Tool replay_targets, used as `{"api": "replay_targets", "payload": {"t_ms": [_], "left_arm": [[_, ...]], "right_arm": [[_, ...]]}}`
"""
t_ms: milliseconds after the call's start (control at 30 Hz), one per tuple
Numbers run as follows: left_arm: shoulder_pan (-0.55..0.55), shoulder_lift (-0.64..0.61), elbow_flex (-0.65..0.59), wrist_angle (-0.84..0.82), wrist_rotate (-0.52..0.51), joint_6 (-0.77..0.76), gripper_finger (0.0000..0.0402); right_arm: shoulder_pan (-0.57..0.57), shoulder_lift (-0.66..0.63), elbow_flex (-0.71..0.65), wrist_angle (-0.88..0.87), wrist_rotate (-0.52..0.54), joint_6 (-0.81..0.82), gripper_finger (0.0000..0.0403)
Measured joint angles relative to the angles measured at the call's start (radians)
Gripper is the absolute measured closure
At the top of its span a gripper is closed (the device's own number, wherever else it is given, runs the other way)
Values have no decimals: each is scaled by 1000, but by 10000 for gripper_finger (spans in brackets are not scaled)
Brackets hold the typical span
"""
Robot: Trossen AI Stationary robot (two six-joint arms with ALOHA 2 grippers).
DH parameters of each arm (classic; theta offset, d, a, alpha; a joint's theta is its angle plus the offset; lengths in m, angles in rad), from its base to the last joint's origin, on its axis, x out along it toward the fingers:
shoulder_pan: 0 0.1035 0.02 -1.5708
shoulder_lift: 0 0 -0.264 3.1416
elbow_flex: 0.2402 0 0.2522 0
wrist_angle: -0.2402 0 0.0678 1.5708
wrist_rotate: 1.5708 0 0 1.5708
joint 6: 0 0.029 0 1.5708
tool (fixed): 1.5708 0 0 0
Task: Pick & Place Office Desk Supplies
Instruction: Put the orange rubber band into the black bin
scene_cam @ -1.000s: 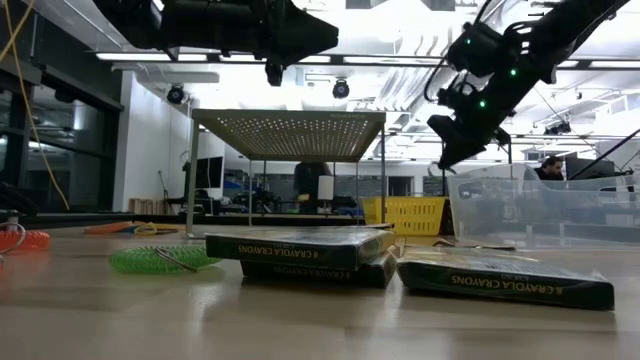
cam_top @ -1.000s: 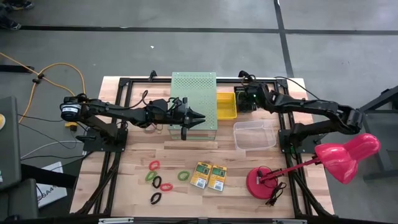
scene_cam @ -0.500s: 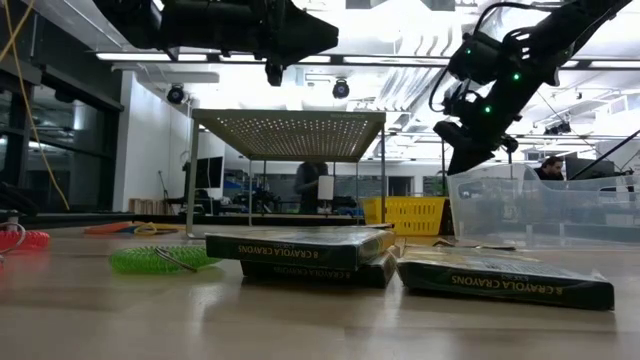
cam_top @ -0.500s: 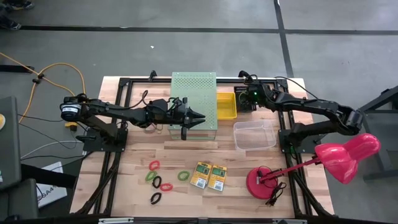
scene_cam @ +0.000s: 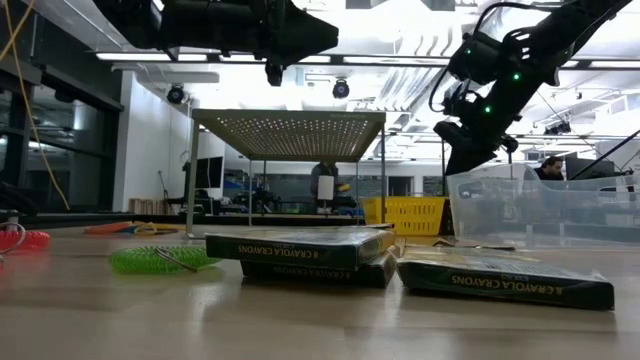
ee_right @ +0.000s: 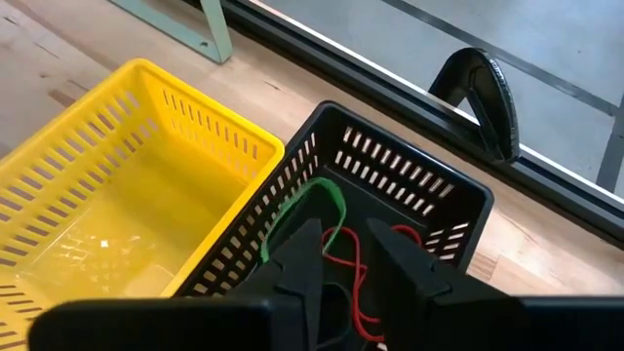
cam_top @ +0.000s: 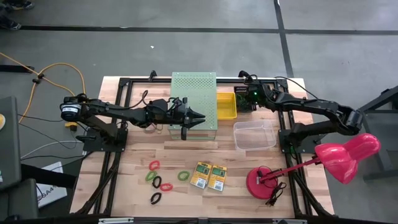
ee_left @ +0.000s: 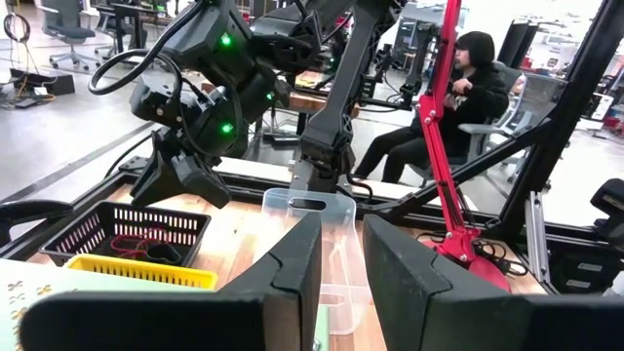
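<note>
Right gripper (ee_right: 336, 263): hangs over the black basket (ee_right: 429, 210) at the far edge of the tabletop (cam_top: 186, 155), beside the yellow basket (ee_right: 127, 185); its fingers stand slightly parted with nothing between them, where a second ago they were shut.
Green band (ee_right: 302, 205): lies inside the black basket with red bands (ee_right: 356, 283), just below the right fingertips and free of them.
Right arm: sits a little farther over the black basket than a second ago, when it hung nearer the yellow one; unchanged over the last half second.
Left gripper (ee_left: 341, 263): waits level above the pale-green perforated box (cam_top: 194, 93), fingers partly open and empty, as before.
Bands on the tabletop: a red loop (cam_top: 153, 165), a green loop (cam_top: 150, 176), a second red loop (cam_top: 166, 185), two black loops (cam_top: 155, 198) and another green loop (cam_top: 183, 176) lie in a loose cluster at near left, where they lay earlier.
Crayon boxes (cam_top: 208, 176): three lie flat, two stacked and one beside them at right, touching, just right of the bands, unmoved.
Clear tub (cam_top: 254, 134): sits right of the perforated box, in place.
Pink lamp (cam_top: 339, 155): stands at near right, unchanged.
Background: a person (ee_left: 468, 88) sits beyond the tabletop in the left wrist view.
</note>
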Motion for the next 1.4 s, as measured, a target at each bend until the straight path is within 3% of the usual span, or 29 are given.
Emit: {"api": "replay_targets", "payload": {"t_ms": [167, 333, 600, 933, 1133, 1400], "left_arm": [[6, -24, -1, -11, -71, 0, 327], [50, -129, -1, -120, -83, -2, 327], [129, -272, 0, -551, -160, -76, 327], [170, -504, 0, -1073, -159, -184, 327], [169, -526, 0, -1336, -167, -267, 327], [168, -461, 0, -1531, -176, -335, 327]], "right_arm": [[0, 0, 0, 3, 0, 0, 329], [0, 0, 0, 7, -1, 0, 328], [0, 0, 0, 20, -58, -7, 328], [0, 0, 0, 47, -106, -22, 328], [0, 0, 0, 56, -106, -26, 328], [0, 0, 0, 57, -109, -26, 328]]}}
